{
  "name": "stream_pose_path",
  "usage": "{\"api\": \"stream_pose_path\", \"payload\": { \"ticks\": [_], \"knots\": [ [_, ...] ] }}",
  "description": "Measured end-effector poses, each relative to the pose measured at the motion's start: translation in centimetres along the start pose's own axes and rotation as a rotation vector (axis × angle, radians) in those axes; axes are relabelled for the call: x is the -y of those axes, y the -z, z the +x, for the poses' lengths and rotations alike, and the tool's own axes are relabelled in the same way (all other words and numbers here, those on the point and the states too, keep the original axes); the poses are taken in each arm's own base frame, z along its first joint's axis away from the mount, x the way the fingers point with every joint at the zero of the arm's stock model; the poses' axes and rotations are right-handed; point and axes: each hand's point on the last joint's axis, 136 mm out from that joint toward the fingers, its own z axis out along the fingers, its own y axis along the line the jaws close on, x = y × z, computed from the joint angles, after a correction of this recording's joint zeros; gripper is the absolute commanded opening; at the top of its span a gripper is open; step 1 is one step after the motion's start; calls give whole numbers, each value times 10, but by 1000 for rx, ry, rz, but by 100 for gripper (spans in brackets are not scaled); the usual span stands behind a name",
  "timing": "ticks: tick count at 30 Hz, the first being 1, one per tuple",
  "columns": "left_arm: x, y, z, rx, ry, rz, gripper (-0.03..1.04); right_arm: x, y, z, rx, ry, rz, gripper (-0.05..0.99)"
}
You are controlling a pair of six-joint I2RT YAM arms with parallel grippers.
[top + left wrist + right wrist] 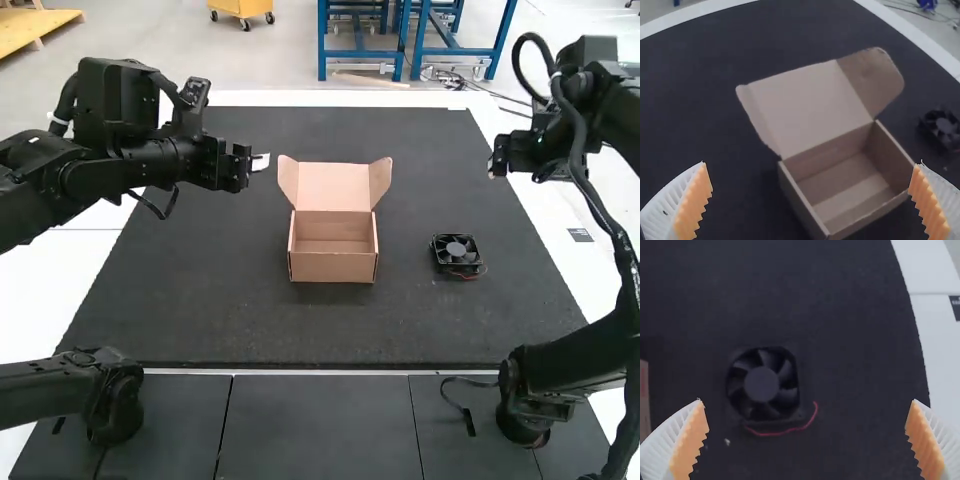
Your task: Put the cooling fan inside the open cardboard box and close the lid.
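Both agape: left gripper, right gripper | cardboard box open | cooling fan beside | red wire, perhaps attached

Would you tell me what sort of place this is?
Probably a robot test bench: a black mat between left arm and right arm, holding an open cardboard box and cooling fan.

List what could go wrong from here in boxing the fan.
1. The small black square cooling fan lies flat on the black mat, so the right end effector, open above it, may slip off its low edges.
2. Its thin red wire trails loose and could snag on the open brown cardboard box rim.
3. The box may slide when its upright lid is pushed shut.
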Motion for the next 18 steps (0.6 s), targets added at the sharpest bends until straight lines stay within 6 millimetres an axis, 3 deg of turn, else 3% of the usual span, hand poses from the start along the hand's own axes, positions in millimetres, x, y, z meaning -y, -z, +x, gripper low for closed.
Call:
{"api": "stream_pose_path", "payload": {
  "ticks": [8, 14, 18],
  "knots": [
    [-6, -9, 28, -116, -1, -31, 93, -3, -48, 43, -245, 29, -43, 90],
    [-6, -9, 32, -135, -29, -31, 93, 16, -75, 60, -342, -2, -31, 90],
    [-6, -9, 31, -131, -67, -29, 93, 18, -90, 70, -400, 0, -38, 90]
  ]
}}
